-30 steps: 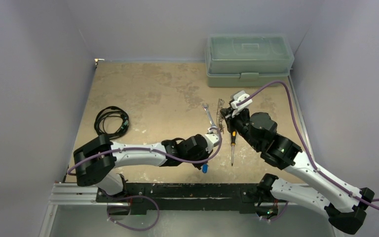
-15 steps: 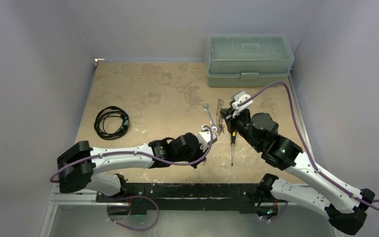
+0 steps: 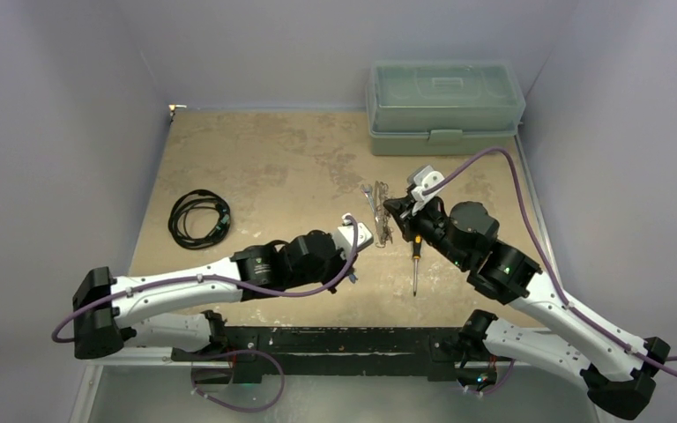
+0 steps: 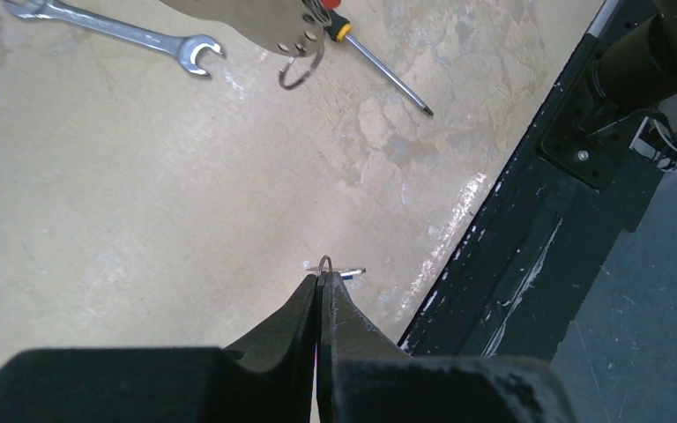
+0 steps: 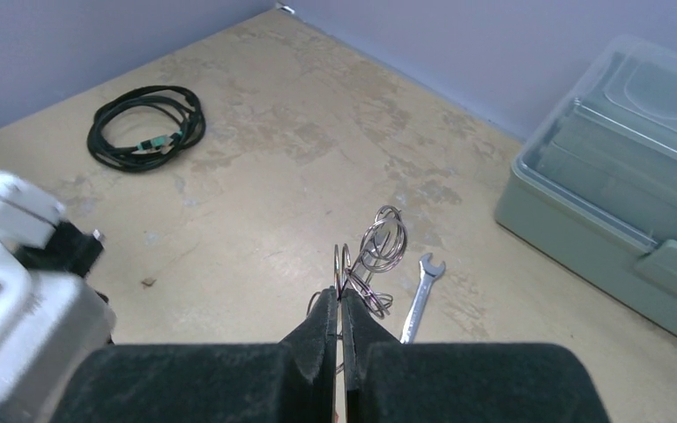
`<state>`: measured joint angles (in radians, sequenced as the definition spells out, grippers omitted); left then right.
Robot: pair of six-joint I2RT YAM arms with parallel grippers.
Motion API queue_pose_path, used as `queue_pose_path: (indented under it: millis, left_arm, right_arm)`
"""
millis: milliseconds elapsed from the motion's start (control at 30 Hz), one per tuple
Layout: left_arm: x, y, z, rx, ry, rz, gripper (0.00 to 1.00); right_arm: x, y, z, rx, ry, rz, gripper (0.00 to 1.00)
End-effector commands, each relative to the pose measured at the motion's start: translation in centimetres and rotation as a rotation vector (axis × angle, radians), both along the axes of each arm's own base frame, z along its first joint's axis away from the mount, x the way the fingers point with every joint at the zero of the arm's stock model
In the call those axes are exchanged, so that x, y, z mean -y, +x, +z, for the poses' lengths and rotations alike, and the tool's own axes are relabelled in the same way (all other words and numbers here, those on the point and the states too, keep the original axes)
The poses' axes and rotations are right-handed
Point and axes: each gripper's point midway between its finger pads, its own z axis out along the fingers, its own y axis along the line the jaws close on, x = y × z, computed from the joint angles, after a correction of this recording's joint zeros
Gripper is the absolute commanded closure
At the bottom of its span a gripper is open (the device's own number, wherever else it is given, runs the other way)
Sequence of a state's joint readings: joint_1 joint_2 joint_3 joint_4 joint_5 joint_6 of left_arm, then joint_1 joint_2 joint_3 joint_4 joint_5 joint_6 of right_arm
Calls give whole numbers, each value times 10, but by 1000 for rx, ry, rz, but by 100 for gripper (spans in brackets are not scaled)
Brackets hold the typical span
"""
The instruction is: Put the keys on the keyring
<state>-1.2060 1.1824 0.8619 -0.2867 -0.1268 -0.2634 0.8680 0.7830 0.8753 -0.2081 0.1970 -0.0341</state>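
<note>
Drawn back leftward, the left fingers (image 4: 293, 319) pinch a mostly hidden key (image 4: 345, 271); right fingers (image 5: 321, 324) clamp the keyring (image 5: 381, 240)

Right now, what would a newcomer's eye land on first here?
Two shut grippers near mid-table: the right gripper pinches the wire rings of the keyring, beside the wrench. The left gripper, nearer the bases, nips what looks like a tiny key by its ring. The green toolbox sits at the far right corner.
</note>
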Motion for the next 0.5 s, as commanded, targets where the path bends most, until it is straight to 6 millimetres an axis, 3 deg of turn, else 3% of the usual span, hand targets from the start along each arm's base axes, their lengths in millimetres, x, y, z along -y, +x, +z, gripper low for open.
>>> queue_pose_path:
  millis: [0, 300, 467]
  left_arm:
    - [-20, 9, 43, 103, -6, 40, 100]
    - [-58, 17, 88, 263, 8, 51, 100]
    - [-75, 15, 106, 324, -5, 43, 100]
  right_arm:
    - [-14, -7, 25, 70, 50, 97, 100]
    - [-58, -32, 1, -18, -49, 371, 100]
    - [-84, -64, -16, 5, -162, 527, 100]
